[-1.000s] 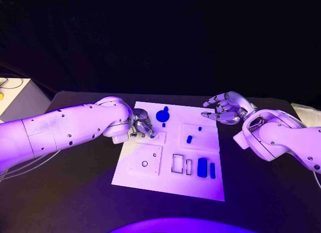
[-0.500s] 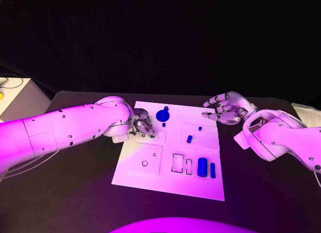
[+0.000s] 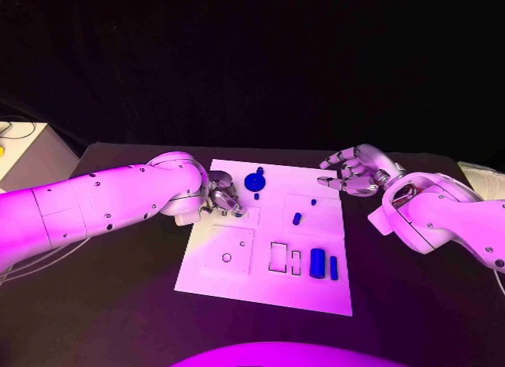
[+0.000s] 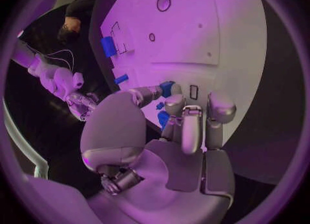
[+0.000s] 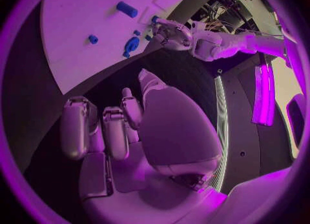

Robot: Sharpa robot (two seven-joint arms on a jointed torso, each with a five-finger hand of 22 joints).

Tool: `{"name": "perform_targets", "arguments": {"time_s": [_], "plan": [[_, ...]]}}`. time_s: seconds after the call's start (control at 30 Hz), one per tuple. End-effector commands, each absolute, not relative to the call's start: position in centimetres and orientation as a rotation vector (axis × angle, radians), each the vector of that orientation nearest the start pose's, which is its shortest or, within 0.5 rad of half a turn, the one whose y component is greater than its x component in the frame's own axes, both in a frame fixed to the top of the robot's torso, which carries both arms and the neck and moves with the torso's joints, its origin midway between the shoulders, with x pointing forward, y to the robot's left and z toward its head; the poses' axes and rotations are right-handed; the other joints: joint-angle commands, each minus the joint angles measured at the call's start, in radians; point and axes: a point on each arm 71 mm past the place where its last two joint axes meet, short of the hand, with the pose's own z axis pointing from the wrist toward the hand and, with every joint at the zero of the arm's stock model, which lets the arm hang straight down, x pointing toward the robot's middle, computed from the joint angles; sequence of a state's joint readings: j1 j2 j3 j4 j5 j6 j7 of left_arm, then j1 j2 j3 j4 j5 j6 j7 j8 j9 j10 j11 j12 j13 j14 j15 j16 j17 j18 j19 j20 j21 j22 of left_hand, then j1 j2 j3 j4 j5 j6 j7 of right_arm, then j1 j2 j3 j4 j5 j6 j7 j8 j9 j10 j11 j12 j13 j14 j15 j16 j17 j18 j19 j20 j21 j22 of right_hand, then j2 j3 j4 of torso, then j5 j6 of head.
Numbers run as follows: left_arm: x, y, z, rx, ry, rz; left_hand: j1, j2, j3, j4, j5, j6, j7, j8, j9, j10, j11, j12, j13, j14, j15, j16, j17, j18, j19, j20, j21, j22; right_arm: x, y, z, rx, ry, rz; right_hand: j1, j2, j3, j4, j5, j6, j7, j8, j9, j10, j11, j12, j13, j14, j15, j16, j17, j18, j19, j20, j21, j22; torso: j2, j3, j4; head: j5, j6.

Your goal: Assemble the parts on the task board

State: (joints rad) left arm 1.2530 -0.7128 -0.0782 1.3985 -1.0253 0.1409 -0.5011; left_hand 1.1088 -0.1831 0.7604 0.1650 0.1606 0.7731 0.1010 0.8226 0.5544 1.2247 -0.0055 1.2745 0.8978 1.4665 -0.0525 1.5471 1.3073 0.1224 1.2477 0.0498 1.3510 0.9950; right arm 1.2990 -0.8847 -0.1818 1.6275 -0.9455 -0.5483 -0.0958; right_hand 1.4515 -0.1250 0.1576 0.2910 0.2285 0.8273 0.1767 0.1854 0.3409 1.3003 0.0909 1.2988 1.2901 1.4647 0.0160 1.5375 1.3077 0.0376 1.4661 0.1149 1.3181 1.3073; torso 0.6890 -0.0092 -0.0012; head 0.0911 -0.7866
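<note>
Looking down from the head camera, we see one white board [image 3: 269, 241] in the middle of the black table [image 3: 120, 306]. We count about six blue pieces on it: one round disc [image 3: 256, 182] near the far edge with a tiny peg [image 3: 261, 169] just beyond it, two small bits [image 3: 299, 219] in the square recess further right, and two upright bars [image 3: 317, 262] side by side near the front right. One more speck by the disc may be a seventh piece; too small for us to tell.

We see the left hand [image 3: 221, 196] over the board's far left part, fingers curled down toward the surface just beside the disc. In the left wrist view the fingertips [image 4: 173, 103] sit against a small blue piece [image 4: 167, 89], but we cannot tell whether they actually grip it or only touch it.

We see the right hand [image 3: 354, 171] off the board's far right corner, above the table, fingers spread and loosely bent, holding nothing. The right wrist view shows its fingers [image 5: 113, 128] apart with nothing between them.
</note>
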Motion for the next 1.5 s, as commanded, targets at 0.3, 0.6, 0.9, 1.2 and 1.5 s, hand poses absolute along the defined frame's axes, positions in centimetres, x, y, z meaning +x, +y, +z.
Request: {"name": "perform_targets", "arguments": {"time_s": [0.3,0.6,0.9,1.2,1.5], "plan": [[49.90,19.01,-22.46,-0.173,2.349,-0.411,-0.003,-0.003,-0.039,0.010,-0.010,0.058,-0.043,0.023,-0.021,0.019,-0.006,0.010,0.017,0.087,-0.014,0.009,0.206,-0.014,0.021,-0.005,0.011,0.017,46.90,-20.59,-17.95,0.339,1.667,0.834,-0.003,-0.007,0.006,-0.002,0.004,0.008,0.001,0.004,-0.001,0.004,0.000,0.003,-0.002,0.086,-0.004,-0.005,0.191,0.020,0.001,-0.002,-0.002,0.090,0.000,0.0006,0.0004,0.000,-0.001],[49.96,19.07,-22.42,-0.170,2.343,-0.405,-0.014,-0.017,-0.133,0.057,-0.018,0.076,-0.047,0.029,-0.049,0.033,-0.010,0.017,0.032,0.093,-0.018,0.013,0.224,-0.018,0.037,-0.010,0.018,0.037,46.89,-20.65,-17.97,0.340,1.668,0.832,-0.006,-0.007,0.007,-0.001,0.004,0.007,0.001,0.003,-0.002,0.003,0.000,0.002,-0.003,0.086,-0.004,-0.006,0.190,0.020,0.001,-0.002,-0.003,0.089,0.000,0.0012,-0.0003,0.000,0.000],[50.01,19.14,-22.37,-0.166,2.338,-0.399,-0.008,-0.013,-0.147,0.063,-0.017,0.079,-0.049,0.030,-0.055,0.038,-0.012,0.019,0.037,0.095,-0.020,0.016,0.232,-0.019,0.041,-0.010,0.019,0.042,46.87,-20.71,-17.97,0.341,1.668,0.831,-0.006,-0.007,0.007,-0.001,0.004,0.007,0.001,0.003,-0.002,0.003,0.000,0.002,-0.003,0.086,-0.004,-0.006,0.190,0.020,0.001,-0.002,-0.003,0.089,0.000,0.0013,0.0005,-0.001,-0.001],[49.92,19.32,-22.12,-0.173,2.326,-0.404,0.012,0.002,-0.154,0.064,-0.015,0.083,-0.053,0.032,-0.062,0.043,-0.015,0.020,0.041,0.097,-0.023,0.017,0.239,-0.020,0.045,-0.012,0.021,0.046,46.88,-20.76,-17.98,0.342,1.668,0.829,-0.010,-0.007,0.008,-0.001,0.004,0.007,0.001,0.003,-0.002,0.003,0.000,0.003,-0.003,0.086,-0.004,-0.005,0.190,0.020,0.001,-0.002,-0.004,0.089,0.000,0.0005,0.0001,-0.001,-0.001],[49.44,19.42,-21.66,-0.174,2.327,-0.429,0.018,-0.019,-0.190,0.072,-0.015,0.081,-0.050,0.030,-0.077,0.038,-0.013,0.013,0.031,0.096,-0.022,0.016,0.233,-0.019,0.043,-0.013,0.019,0.042,46.89,-20.78,-18.02,0.342,1.670,0.829,-0.010,-0.007,0.008,-0.001,0.004,0.007,0.001,0.003,-0.002,0.004,0.000,0.003,-0.002,0.086,-0.004,-0.006,0.190,0.020,0.001,-0.002,-0.003,0.089,-0.001,0.0002,0.0013,0.000,0.000]]}}
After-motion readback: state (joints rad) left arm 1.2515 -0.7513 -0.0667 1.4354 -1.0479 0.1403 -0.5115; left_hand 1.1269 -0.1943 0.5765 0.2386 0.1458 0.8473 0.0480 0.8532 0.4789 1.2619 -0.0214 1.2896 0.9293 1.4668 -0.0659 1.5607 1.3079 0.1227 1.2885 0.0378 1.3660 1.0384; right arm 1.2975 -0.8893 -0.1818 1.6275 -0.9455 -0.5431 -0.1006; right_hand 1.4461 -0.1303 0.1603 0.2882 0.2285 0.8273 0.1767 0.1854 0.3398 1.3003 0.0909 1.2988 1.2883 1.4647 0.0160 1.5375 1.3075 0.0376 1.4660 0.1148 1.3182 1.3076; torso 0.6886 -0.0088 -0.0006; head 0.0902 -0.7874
